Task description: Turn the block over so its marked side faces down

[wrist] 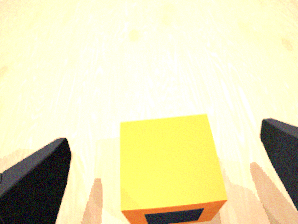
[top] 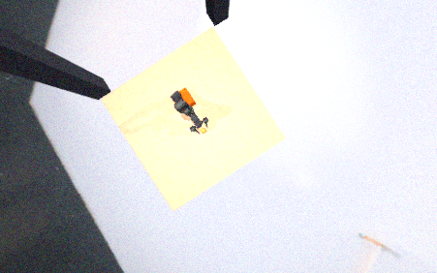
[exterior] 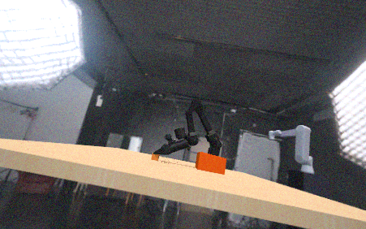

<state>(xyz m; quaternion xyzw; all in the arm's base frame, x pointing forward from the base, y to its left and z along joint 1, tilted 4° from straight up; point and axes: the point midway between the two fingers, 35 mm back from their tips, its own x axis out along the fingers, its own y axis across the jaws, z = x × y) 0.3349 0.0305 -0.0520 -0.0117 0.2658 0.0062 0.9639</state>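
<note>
The small orange block (wrist: pixel 169 163) (top: pixel 202 130) (exterior: pixel 155 157) rests on the wooden table (wrist: pixel 133 30) (top: pixel 179 169) (exterior: pixel 101 170). In the wrist view its plain top face is brightly lit, and its dark marked square is on the side face turned towards the wrist camera. My gripper (wrist: pixel 166 137) (top: pixel 199 127) (exterior: pixel 161 151) is open. Its two dark fingers stand wide on either side of the block without touching it. The arm reaches low over the table.
The arm's orange base box (top: pixel 187 97) (exterior: pixel 211 162) stands on the table behind the gripper. A second, white arm (exterior: pixel 300 146) stands far off the table in the background. Dark beams (top: pixel 39 68) cross the floor to the left of the table.
</note>
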